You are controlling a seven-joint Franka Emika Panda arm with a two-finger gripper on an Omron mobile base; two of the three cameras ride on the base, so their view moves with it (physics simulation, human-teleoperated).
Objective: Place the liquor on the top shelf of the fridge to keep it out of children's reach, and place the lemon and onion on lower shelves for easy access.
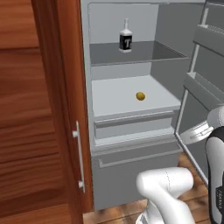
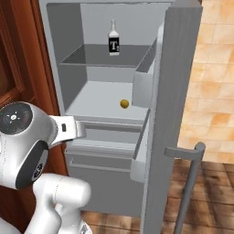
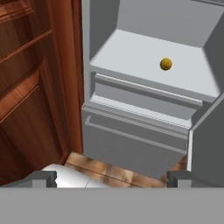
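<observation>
The tall grey refrigerator (image 1: 131, 131) with a pale grey interior is seen standing open, its door (image 2: 173, 114) swung out to the right with bins along its inner face. A small squarish clear glass bottle (image 1: 125, 38) with a black label bearing a white letter, a narrow neck and a pale cap is set upright on the uppermost thin dark-grey shelf (image 1: 144, 54), toward the back of it. On the wider pale shelf (image 1: 113, 98) below, a small yellow oval lemon (image 1: 140, 96) is found lying alone, well apart from the shelf's walls and nearer its front edge than its back. Two grey drawers (image 1: 131, 124) are stacked beneath that shelf. Dark reddish wood cabinets (image 1: 39, 109) with a pale bar handle are seen to the left of the fridge, and a wooden plank floor below. The two-finger gripper (image 3: 111, 178) is held with its jaws spread wide and nothing between them, in front of the lower part of the fridge, apart from both shelves.
</observation>
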